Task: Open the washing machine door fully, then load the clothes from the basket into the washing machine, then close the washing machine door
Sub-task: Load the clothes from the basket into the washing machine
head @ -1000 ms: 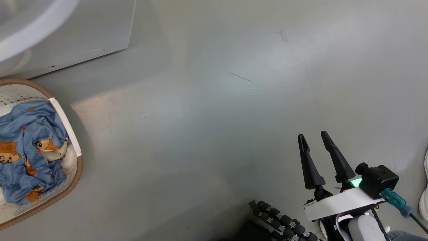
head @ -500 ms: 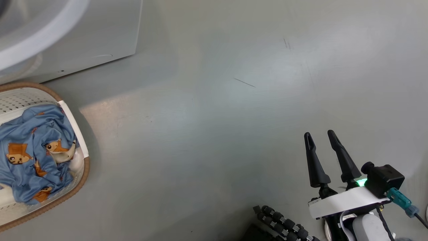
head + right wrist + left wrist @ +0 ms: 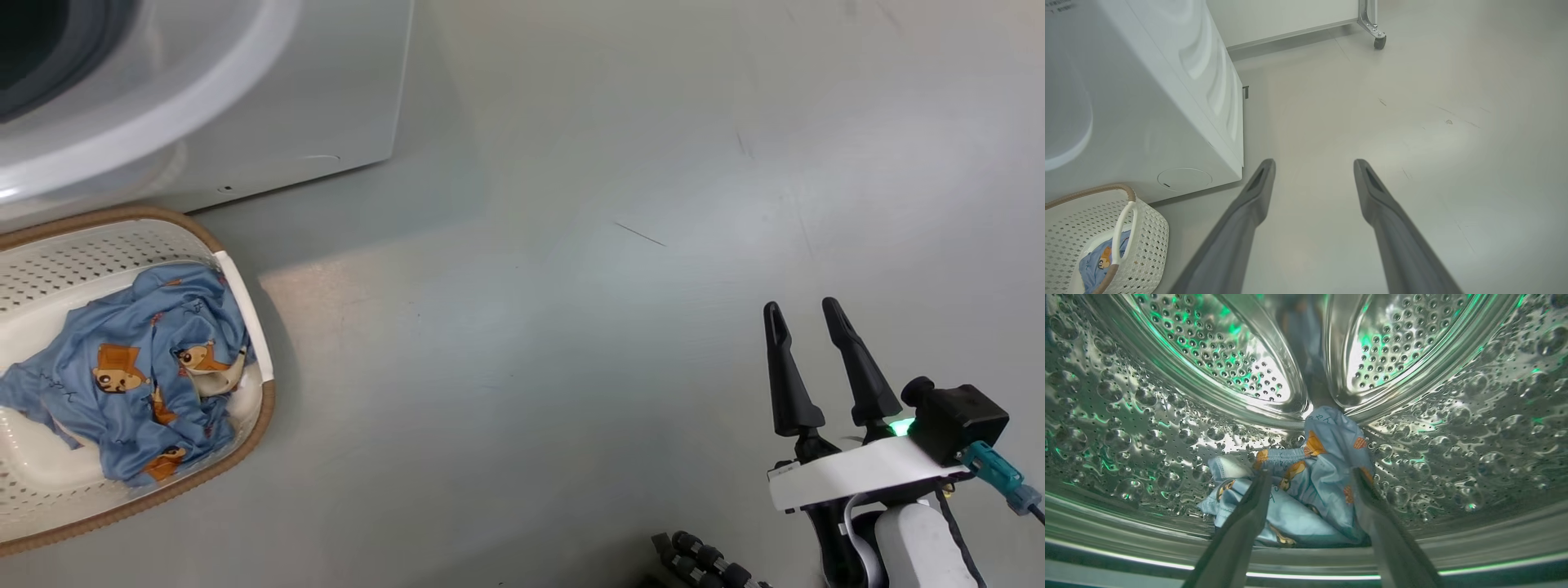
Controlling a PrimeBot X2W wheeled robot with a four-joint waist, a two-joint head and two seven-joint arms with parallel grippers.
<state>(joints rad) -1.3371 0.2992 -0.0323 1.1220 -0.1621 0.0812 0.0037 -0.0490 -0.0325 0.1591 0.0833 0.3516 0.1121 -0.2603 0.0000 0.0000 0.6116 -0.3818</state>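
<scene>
The white washing machine (image 3: 326, 90) fills the head view's top left, and its side (image 3: 1147, 102) shows in the right wrist view. The washing machine door is out of view. Inside the steel drum (image 3: 1126, 416) lies a light blue printed garment (image 3: 1331, 437). My left gripper (image 3: 1312, 477) is open, one finger on each side of it. The cream basket (image 3: 267, 404) stands on the floor before the machine with more blue clothes (image 3: 139, 367) in it. Far to the right, my right gripper (image 3: 802, 309) hangs open over bare floor, holding nothing.
The right wrist view shows the basket (image 3: 1147, 228) at lower left, with clothes (image 3: 1096, 261) inside, and my right gripper (image 3: 1314, 163) above grey floor. A castor (image 3: 1380, 41) of a wheeled frame stands at the back. A black ribbed cable (image 3: 702, 559) lies at the head view's bottom edge.
The head camera has turned, so the basket and machine sit further right in the picture and more of the machine shows. My left gripper has opened. The right gripper stays open.
</scene>
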